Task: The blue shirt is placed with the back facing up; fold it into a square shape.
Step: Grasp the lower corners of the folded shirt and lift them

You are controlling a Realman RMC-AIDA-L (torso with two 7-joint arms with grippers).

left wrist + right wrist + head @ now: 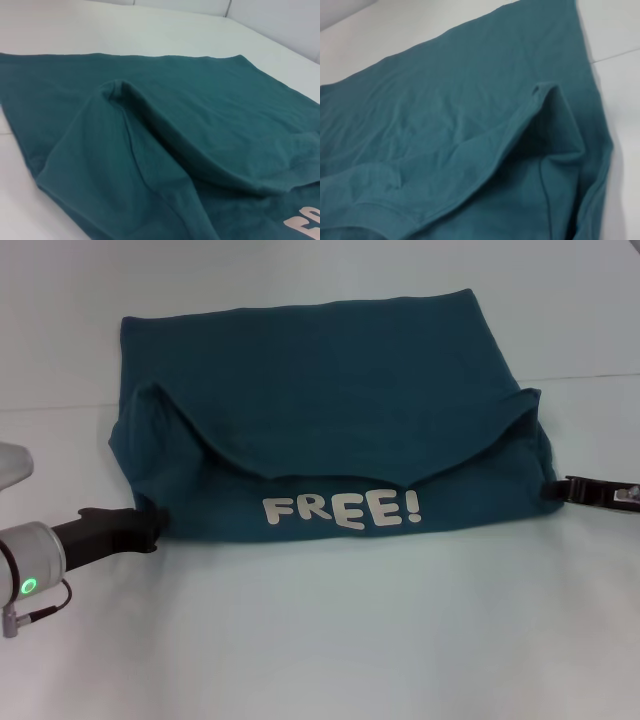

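The blue shirt (330,410) lies across the middle of the white table, folded into a wide low shape. Its near part is turned up so that the white lettering "FREE!" (342,510) faces up, and a curved flap overlaps it from the far side. My left gripper (152,526) is at the shirt's near left corner, touching the cloth edge. My right gripper (552,490) is at the shirt's near right edge, also against the cloth. The left wrist view shows the shirt (150,140) with a raised fold and a bit of the lettering (305,225). In the right wrist view the shirt (445,125) shows a pocket-like fold.
The white table (330,640) stretches out on all sides of the shirt, with a seam line running behind it (590,377). My left arm's grey wrist with a green light (28,586) sits at the near left.
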